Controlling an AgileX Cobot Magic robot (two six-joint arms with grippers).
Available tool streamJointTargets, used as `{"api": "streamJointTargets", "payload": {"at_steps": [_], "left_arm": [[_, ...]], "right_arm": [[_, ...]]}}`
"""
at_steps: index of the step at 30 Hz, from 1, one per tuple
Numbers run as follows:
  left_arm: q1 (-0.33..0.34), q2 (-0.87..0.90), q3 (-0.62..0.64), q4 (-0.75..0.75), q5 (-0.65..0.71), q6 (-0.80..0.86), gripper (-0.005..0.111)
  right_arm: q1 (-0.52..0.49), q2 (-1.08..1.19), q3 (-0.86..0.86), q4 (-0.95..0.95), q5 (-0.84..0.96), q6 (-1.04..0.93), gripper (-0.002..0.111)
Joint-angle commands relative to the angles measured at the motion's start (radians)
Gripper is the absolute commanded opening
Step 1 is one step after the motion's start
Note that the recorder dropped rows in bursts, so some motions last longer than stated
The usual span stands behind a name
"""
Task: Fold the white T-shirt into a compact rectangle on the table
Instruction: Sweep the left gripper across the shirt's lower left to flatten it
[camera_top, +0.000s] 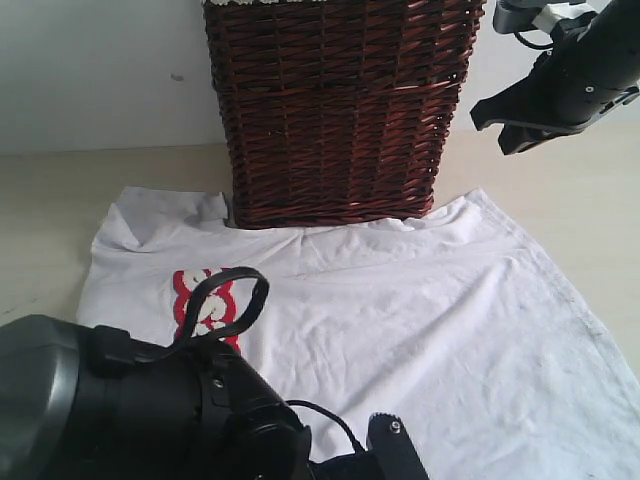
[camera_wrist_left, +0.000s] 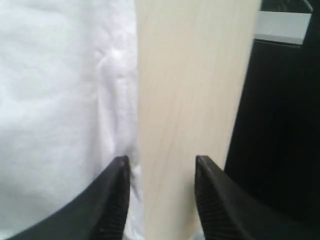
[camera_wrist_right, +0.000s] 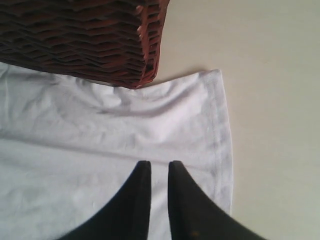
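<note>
In the exterior view, the table (camera_top: 45, 200) is a pale beige top that runs back to a plain white wall (camera_top: 100, 60). The white T-shirt (camera_top: 420, 330) lies spread flat over the middle of the table. Its red band of lettering (camera_top: 190, 290) is toward the left side. A dark wicker basket (camera_top: 340, 120) stands at the far edge with its base touching the shirt's far border. Bare table shows to the left of the shirt, and a wider strip shows along the right edge. The left arm (camera_top: 150, 410) fills the near left corner low over the cloth. The right gripper (camera_top: 490, 125) hangs in the air well above the far right corner, beside the basket and clear of it.

In the left wrist view, the left gripper (camera_wrist_left: 161, 162) has its jaws standing well apart with nothing between them. One finger is over the shirt's edge (camera_wrist_left: 60, 100) and the other is over a bare strip of table (camera_wrist_left: 190, 75). Beyond that strip the table's edge drops to a dark space (camera_wrist_left: 280, 125).

In the right wrist view, the right gripper (camera_wrist_right: 159, 167) has its jaws drawn almost together, leaving a thin slit, and it holds nothing. It hovers over the shirt (camera_wrist_right: 100, 140) near the hemmed corner (camera_wrist_right: 222, 130). The basket's corner (camera_wrist_right: 75, 35) sits on the cloth's border. Open table (camera_wrist_right: 270, 100) stretches beyond the hem.
</note>
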Motion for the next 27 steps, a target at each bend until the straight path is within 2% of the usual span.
{"api": "streamJointTargets", "payload": {"at_steps": [1, 2, 3, 4, 5, 6, 13, 20, 27], "left_arm": [[0.005, 0.035, 0.005, 0.026, -0.017, -0.024, 0.037], [0.005, 0.043, 0.005, 0.024, -0.012, -0.024, 0.028], [0.005, 0.043, 0.005, 0.020, -0.006, -0.024, 0.023], [0.003, 0.043, 0.005, 0.010, 0.015, -0.024, 0.009], [0.003, 0.043, 0.005, 0.005, 0.032, -0.024, 0.002], [0.003, 0.043, 0.005, -0.014, 0.070, -0.013, 0.000], [0.003, 0.043, 0.005, -0.130, 0.239, 0.153, 0.000], [0.003, -0.010, 0.005, -0.108, 0.230, 0.176, 0.000], [0.003, -0.159, 0.005, -0.133, 0.255, 0.172, 0.000]], "right_arm": [[-0.004, -0.010, 0.003, 0.004, 0.002, -0.018, 0.014], [-0.004, -0.010, 0.003, 0.004, 0.002, -0.018, 0.014], [-0.004, -0.010, 0.003, 0.004, 0.002, -0.020, 0.014], [-0.004, -0.010, 0.003, 0.004, 0.002, -0.020, 0.014], [-0.004, -0.010, 0.003, 0.004, 0.002, -0.020, 0.014], [-0.004, -0.010, 0.003, 0.004, 0.002, -0.020, 0.014], [-0.004, -0.010, 0.003, 0.002, -0.001, -0.025, 0.014], [-0.004, 0.074, 0.003, -0.002, 0.064, -0.052, 0.013], [-0.004, 0.179, 0.003, -0.028, 0.071, -0.064, 0.013]]}}
